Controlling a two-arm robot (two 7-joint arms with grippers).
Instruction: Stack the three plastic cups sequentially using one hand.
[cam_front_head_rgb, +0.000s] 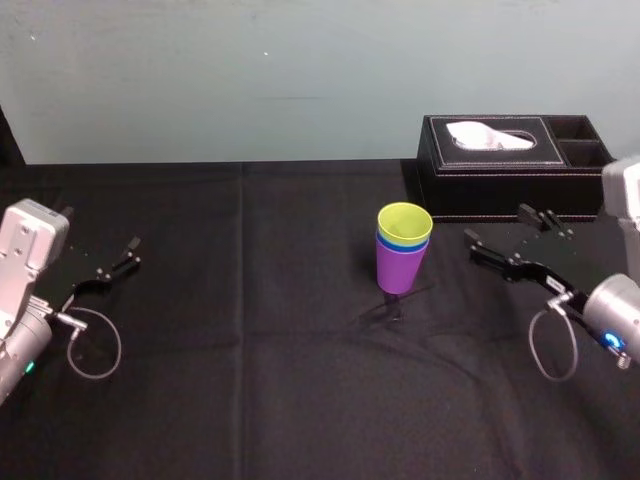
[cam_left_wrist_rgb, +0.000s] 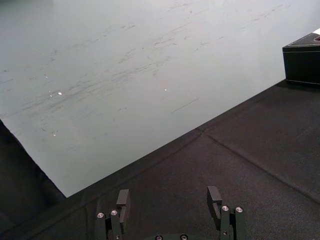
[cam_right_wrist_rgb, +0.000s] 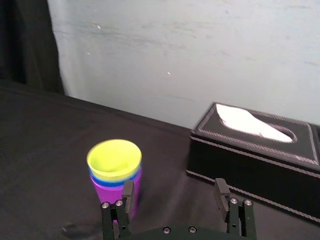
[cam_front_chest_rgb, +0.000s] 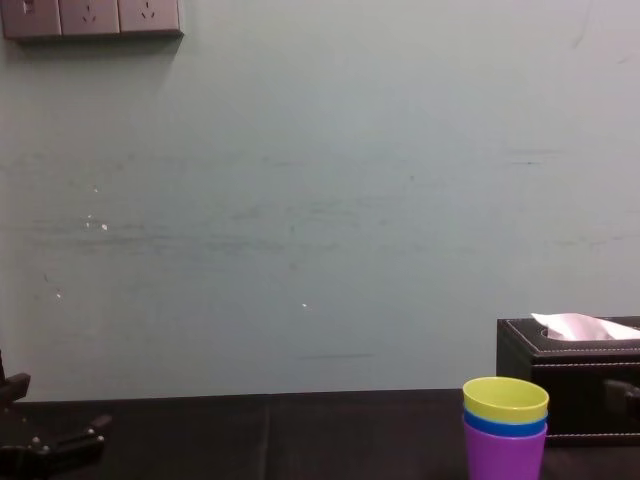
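Yellow-green, blue and purple cups (cam_front_head_rgb: 403, 248) nested upright on the bench (cam_front_head_rgb: 250, 400).
Right gripper (cam_right_wrist_rgb: 174, 184) near their right, left gripper (cam_left_wrist_rgb: 168, 192) far left, both with fingers open.

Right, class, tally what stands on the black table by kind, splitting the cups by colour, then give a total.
Yellow-green cup: 1
Blue cup: 1
Purple cup: 1
Black tissue box: 1
Total: 4 things; the 3 cups are nested in one stack, purple outermost and yellow-green on top.
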